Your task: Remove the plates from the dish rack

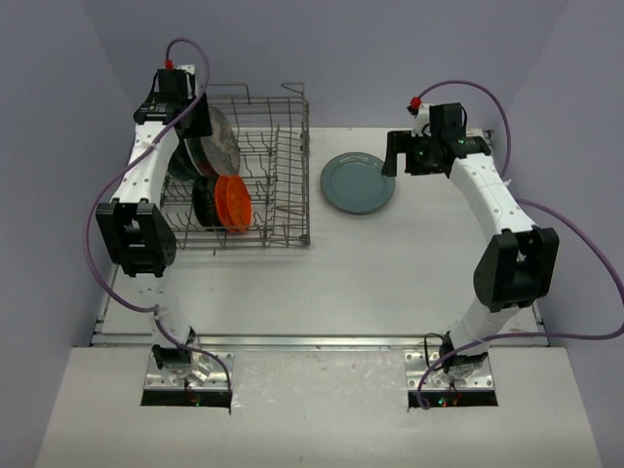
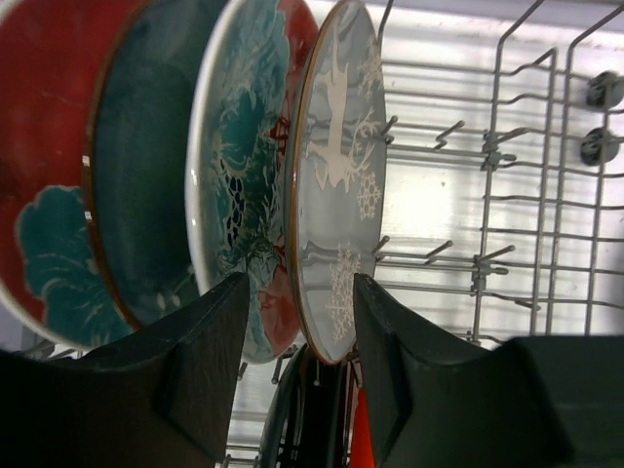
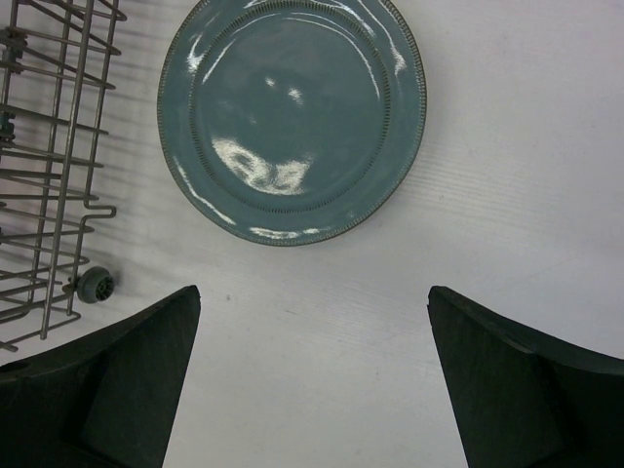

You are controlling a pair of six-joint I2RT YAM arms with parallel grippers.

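The dish rack [image 1: 278, 185] stands at the back left. Several large plates stand upright in it: red with teal flowers [image 2: 39, 195], dark teal [image 2: 146, 175], teal floral [image 2: 249, 166] and a grey one with white snowflakes [image 2: 341, 175]. Smaller black [image 1: 207, 200] and orange [image 1: 234, 203] plates stand nearer the front. My left gripper [image 2: 300, 292] is closing, and its fingers straddle the grey snowflake plate's rim. A grey-blue plate [image 1: 359, 182] lies flat on the table, also in the right wrist view [image 3: 292, 117]. My right gripper [image 3: 312, 302] is open and empty just beside it.
The rack's right half [image 2: 507, 195] holds only bare tines. Its corner with a small wheel [image 3: 96, 285] sits left of the grey-blue plate. White table [image 1: 390, 273] stretches in front of the rack and plate.
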